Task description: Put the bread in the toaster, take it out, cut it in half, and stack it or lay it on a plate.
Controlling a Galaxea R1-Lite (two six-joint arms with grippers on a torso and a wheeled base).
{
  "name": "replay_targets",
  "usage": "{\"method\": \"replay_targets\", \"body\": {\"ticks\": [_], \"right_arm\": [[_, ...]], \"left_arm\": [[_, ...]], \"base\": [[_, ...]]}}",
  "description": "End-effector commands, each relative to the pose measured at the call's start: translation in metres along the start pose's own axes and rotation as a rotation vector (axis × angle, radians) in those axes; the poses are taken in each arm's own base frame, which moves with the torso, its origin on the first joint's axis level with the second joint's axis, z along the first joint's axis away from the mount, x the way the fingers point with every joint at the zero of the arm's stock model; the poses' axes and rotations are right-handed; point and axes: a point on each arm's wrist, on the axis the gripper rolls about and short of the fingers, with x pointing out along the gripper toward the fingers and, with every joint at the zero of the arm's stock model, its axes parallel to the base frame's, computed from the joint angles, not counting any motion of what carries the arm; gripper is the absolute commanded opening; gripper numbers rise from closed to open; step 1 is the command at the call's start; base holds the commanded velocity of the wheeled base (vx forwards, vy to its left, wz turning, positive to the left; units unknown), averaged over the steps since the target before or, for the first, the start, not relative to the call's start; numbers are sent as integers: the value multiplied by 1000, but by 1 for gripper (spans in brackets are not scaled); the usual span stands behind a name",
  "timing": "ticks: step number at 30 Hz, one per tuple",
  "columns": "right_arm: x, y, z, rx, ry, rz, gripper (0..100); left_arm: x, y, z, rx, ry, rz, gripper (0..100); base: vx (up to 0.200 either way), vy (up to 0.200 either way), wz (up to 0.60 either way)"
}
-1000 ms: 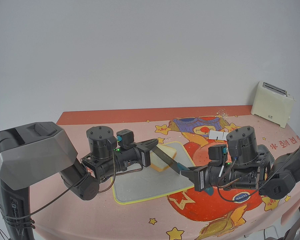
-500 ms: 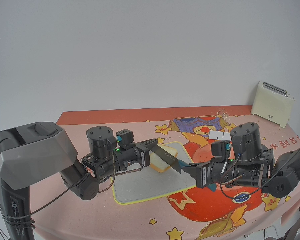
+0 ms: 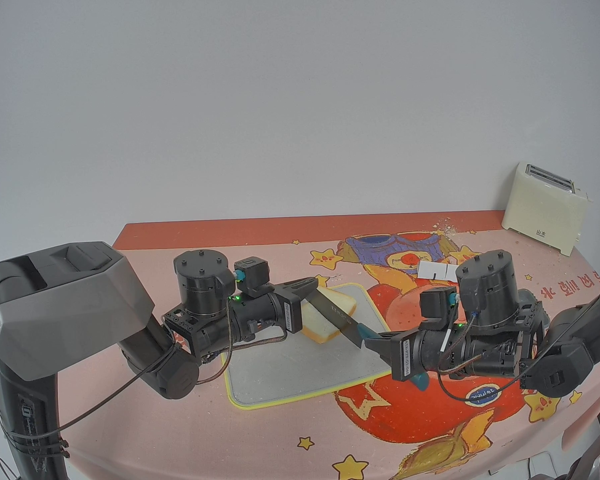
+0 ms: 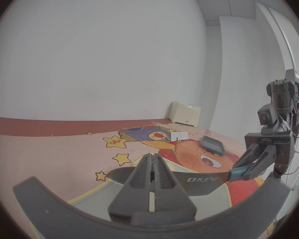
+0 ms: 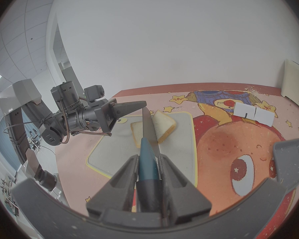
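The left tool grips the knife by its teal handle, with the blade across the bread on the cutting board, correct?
No: the right tool, not the left, grips the knife by its teal handle, as the right wrist view shows. The blade is across the bread on the cutting board.

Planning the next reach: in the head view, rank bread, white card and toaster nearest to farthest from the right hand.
1. Bread, on the cutting board, beside the right hand.
2. White card, mid-table.
3. Toaster, far right corner.
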Motion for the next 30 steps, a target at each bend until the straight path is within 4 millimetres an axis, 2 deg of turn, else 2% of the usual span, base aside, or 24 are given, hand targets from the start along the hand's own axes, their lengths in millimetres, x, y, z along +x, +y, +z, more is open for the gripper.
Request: {"method": "replay_targets", "body": {"ticks": [1, 13, 17, 27, 30], "right_arm": [[0, 0, 0, 0, 2, 2, 0], [-4, 2, 6, 3, -30, 11, 0], [-8, 4, 10, 29, -51, 18, 0], [-6, 3, 6, 29, -28, 12, 0], [-5, 3, 6, 29, -26, 11, 0]], "left_arm": [[-1, 2, -2, -1, 2, 6, 0], [6, 9, -25, -18, 55, 18, 0], [6, 9, -26, -23, 56, 18, 0], [6, 7, -20, -18, 39, 13, 0], [3, 5, -10, -12, 16, 9, 0]], "base": [[0, 0, 0], [0, 0, 0], [0, 0, 0], [0, 0, 0], [0, 0, 0]]}}
